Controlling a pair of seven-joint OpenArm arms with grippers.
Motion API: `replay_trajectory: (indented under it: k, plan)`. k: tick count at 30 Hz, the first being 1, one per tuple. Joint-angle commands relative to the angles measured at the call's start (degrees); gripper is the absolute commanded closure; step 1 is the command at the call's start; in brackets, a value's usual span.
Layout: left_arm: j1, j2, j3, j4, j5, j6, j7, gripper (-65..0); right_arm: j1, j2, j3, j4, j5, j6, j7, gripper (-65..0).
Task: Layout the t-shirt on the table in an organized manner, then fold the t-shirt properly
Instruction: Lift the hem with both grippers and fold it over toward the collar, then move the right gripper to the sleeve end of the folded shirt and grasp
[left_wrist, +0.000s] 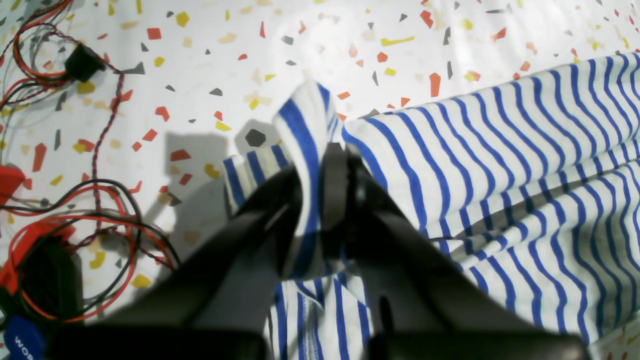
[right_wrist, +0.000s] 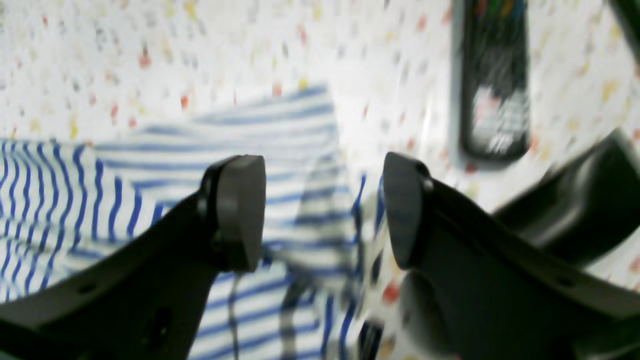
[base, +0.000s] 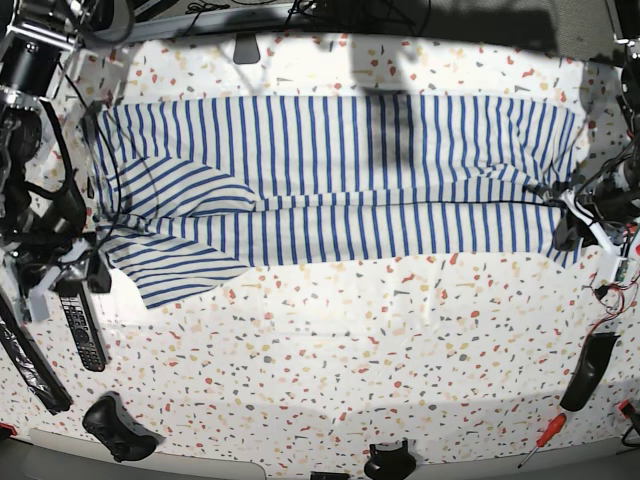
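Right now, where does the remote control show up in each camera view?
Left wrist: not in it; only cables, the table and the t-shirt held in the left pincer.
Right wrist: remote control, blurred, upper right, beyond the open right pincer.
Base: remote control at the left edge, below the shirt's sleeve.
Shared landmark: the striped t-shirt.
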Motion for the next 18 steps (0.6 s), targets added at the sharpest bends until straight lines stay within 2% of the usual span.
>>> replay_trajectory:
  k: [1,10,15,18]
  plan:
    - [-0.9,-0.98,-0.46,1.01,-0.48,0.0,-1.42,0.0,2.8,1.25,0.31,-0.44,-0.52,0.12,2.47,-35.7]
    - [-0.92,-0.98,-0.46,1.01,-0.48,0.0,-1.44,0.0,22.23,1.25,-1.55,-28.41,-5.44,0.12,3.58,-35.7]
    - [-0.92,-0.98,-0.46,1.01,-0.48,0.0,-1.62,0.0,28.26,1.01,-12.52,-41.48,-14.12,0.12,9.75,-35.7]
    - [-0.92,-0.98,-0.46,1.01,-0.46,0.0,-1.6,0.0,29.4,0.37,-19.37,-46.49,-17.05,0.12,12.94,-35.7]
